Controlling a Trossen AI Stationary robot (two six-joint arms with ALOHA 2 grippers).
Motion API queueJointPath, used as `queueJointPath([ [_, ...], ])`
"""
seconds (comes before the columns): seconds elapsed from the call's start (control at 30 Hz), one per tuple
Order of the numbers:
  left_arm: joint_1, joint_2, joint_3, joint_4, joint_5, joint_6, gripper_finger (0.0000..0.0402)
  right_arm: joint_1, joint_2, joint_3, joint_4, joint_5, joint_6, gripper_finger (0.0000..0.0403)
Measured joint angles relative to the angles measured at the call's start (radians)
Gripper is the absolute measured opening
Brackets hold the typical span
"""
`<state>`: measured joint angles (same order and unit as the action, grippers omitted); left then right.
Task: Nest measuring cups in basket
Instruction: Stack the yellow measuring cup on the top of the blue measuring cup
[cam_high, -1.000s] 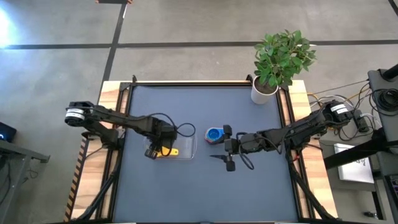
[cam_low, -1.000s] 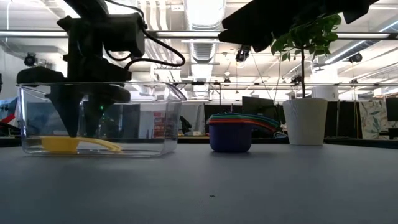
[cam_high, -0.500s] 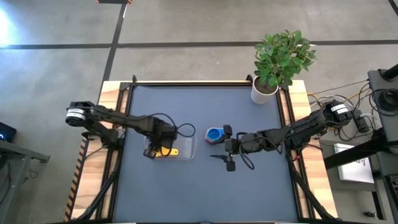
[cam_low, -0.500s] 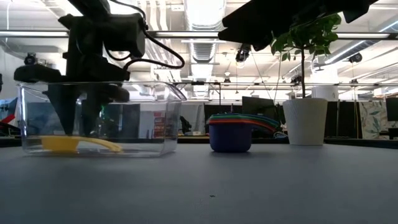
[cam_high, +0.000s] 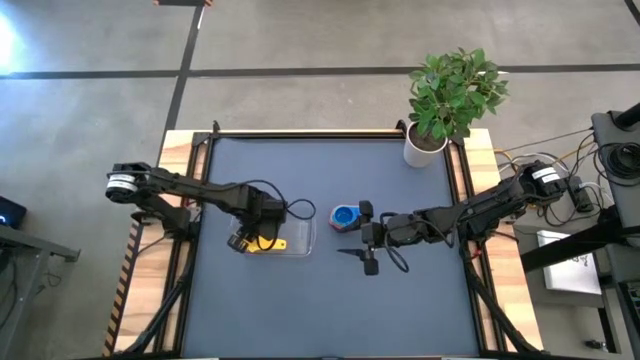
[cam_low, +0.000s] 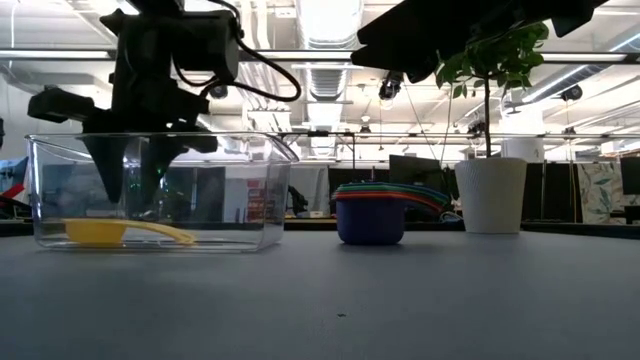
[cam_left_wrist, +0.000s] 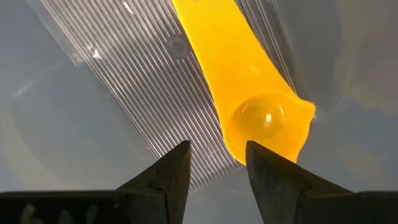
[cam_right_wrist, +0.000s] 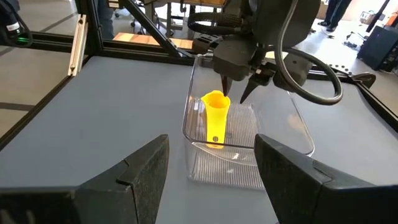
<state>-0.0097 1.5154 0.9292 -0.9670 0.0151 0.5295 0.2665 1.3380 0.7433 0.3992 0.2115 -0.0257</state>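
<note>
A yellow measuring cup (cam_high: 270, 243) lies on the floor of the clear basket (cam_high: 300, 236), handle flat; it also shows in the left wrist view (cam_left_wrist: 249, 93), the low view (cam_low: 100, 232) and the right wrist view (cam_right_wrist: 215, 118). My left gripper (cam_high: 244, 234) hangs open inside the basket just above the cup's bowl (cam_left_wrist: 268, 119), fingertips clear of it (cam_low: 130, 192). The other cups stand nested in a stack (cam_high: 345, 216) on the table, blue lowest (cam_low: 370, 218). My right gripper (cam_high: 367, 238) hovers open beside that stack, on its near right.
A white pot with a green plant (cam_high: 425, 148) stands at the table's far right corner (cam_low: 492, 195). The basket's clear walls (cam_low: 255, 190) surround my left gripper. Between basket and stack the dark tabletop (cam_high: 325, 250) is bare, as is the near half.
My left gripper has risen a little inside the basket, away from the yellow cup. The cup has stayed where it lay on the basket floor.
</note>
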Motion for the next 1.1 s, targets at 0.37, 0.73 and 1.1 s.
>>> queueJointPath([
  [0.37,0.01,0.0,0.003,0.033,-0.003,0.057,0.0105,0.0,0.0,0.0,0.0,0.0,0.0,0.0226],
  [0.73,0.048,-0.002,0.098,-0.055,0.001,0.066,0.0098,0.0,0.0,0.0,0.0,0.0,0.0,0.0226],
  [1.1,0.101,0.101,0.122,-0.059,0.164,0.122,0.0097,0.0,0.0,0.0,-0.005,-0.001,0.006,0.0226],
])
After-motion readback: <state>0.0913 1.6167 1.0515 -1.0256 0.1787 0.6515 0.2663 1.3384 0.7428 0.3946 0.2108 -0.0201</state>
